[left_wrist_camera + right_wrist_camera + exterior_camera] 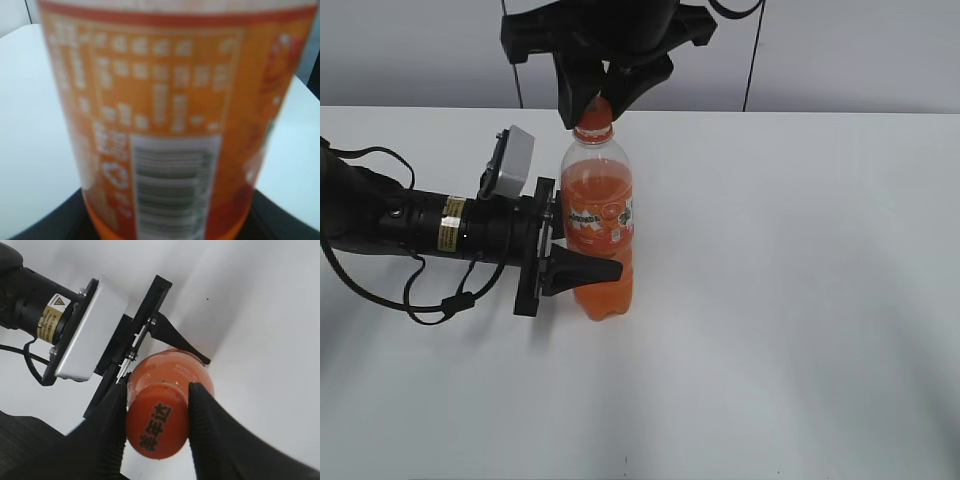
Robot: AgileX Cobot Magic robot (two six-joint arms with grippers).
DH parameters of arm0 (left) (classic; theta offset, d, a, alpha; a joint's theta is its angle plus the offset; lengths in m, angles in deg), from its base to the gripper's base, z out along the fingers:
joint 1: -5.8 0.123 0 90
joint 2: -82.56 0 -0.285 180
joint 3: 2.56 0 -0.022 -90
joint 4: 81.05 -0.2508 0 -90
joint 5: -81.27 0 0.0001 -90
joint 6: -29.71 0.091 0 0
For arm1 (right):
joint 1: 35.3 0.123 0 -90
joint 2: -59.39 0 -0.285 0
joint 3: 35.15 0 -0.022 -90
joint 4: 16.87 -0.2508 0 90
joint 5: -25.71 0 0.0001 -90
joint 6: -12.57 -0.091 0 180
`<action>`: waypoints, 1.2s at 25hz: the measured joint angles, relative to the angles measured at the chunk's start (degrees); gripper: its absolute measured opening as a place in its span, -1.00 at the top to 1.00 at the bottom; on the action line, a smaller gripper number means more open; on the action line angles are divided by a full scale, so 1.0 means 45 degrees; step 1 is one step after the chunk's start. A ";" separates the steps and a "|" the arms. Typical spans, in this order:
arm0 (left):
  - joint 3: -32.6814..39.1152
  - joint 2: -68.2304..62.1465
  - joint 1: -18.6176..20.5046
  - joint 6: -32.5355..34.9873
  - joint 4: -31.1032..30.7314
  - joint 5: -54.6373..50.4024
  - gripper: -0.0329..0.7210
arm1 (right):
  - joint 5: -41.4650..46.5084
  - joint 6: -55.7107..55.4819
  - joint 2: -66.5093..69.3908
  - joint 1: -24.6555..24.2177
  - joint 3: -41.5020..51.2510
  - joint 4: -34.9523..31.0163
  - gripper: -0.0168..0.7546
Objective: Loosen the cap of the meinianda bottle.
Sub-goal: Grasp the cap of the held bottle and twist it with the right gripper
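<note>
The meinianda bottle stands upright on the white table, full of orange drink. My left gripper comes in from the left and is shut on its labelled middle; one black finger crosses the front. In the left wrist view the blurred label and barcode of the bottle fill the frame, with the left gripper dark at both bottom corners. My right gripper reaches down from above. Its fingers press both sides of the orange cap, so the right gripper is shut on it.
The left arm's white camera box and black cables lie left of the bottle. The table's back edge meets a pale wall, where two dark cables hang.
</note>
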 joint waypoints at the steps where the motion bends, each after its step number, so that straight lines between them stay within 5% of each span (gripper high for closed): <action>1: 0.0000 0.0000 0.0000 0.0000 0.0000 0.0000 -0.13 | 0.0000 0.0185 0.0000 0.0000 0.0000 0.0000 0.23; 18: 0.0000 0.0000 0.0000 -0.0142 0.0045 -0.0026 -0.13 | -0.0004 1.4058 0.0000 0.0012 0.0000 0.0133 0.24; 30: 0.0000 0.0000 0.0000 -0.0129 0.0045 -0.0026 -0.13 | 0.0168 1.4799 0.0000 0.0012 -0.0152 -0.0033 0.24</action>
